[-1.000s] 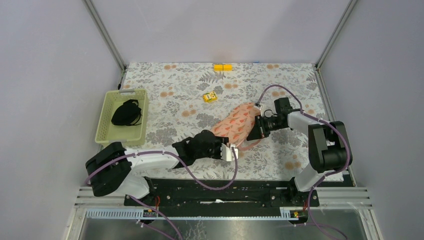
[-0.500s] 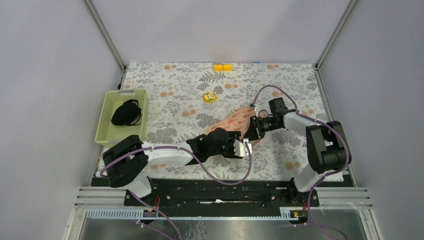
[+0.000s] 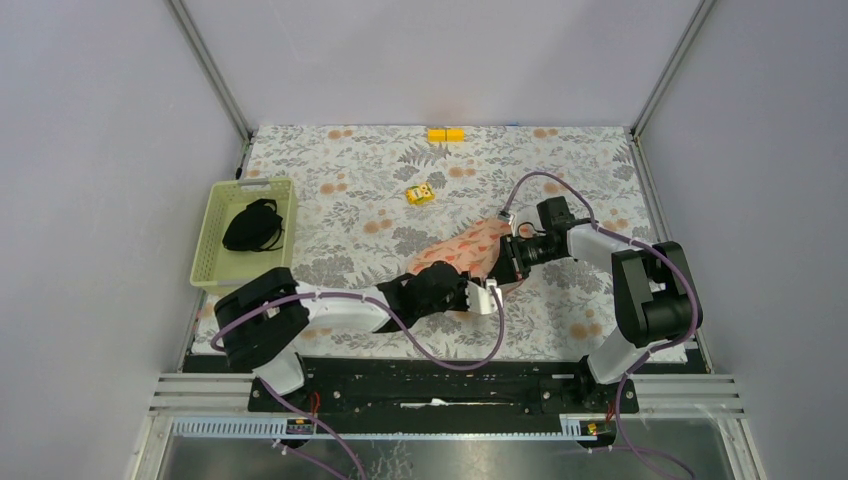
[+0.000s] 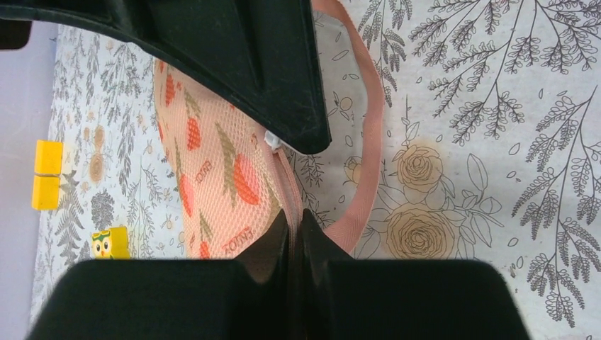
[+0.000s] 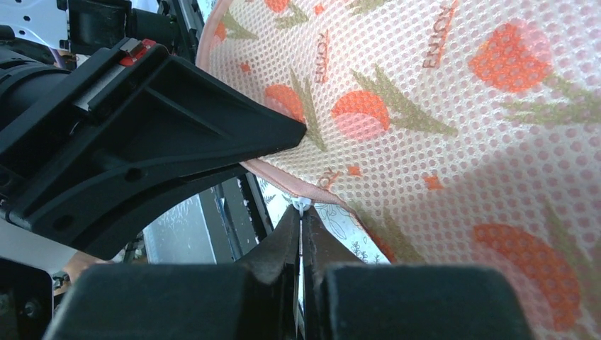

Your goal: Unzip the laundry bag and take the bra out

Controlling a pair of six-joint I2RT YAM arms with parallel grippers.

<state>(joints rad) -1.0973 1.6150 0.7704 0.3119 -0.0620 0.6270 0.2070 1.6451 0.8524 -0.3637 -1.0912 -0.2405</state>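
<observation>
The laundry bag (image 3: 462,248), salmon-pink mesh with red-orange motifs, lies on the floral mat between my two grippers. My left gripper (image 3: 490,292) is at its near right edge, jaws shut on the pink piped rim (image 4: 293,225). My right gripper (image 3: 507,266) is at the bag's right edge, jaws shut on the small white zip pull (image 5: 301,206), which also shows in the left wrist view (image 4: 271,141). The bag's mesh (image 5: 425,106) fills the right wrist view. The bra is hidden.
A pale green basket (image 3: 222,195) holding a black garment (image 3: 252,226) stands at the left. A yellow block (image 3: 446,134) lies at the far edge, and a small yellow owl cube (image 3: 420,194) sits behind the bag. The bag's pink strap (image 4: 371,134) loops onto the mat.
My left arm has reached to the right along the bag's near edge to its right end. My right gripper has shifted slightly left and back, and the bag has bunched up a little.
</observation>
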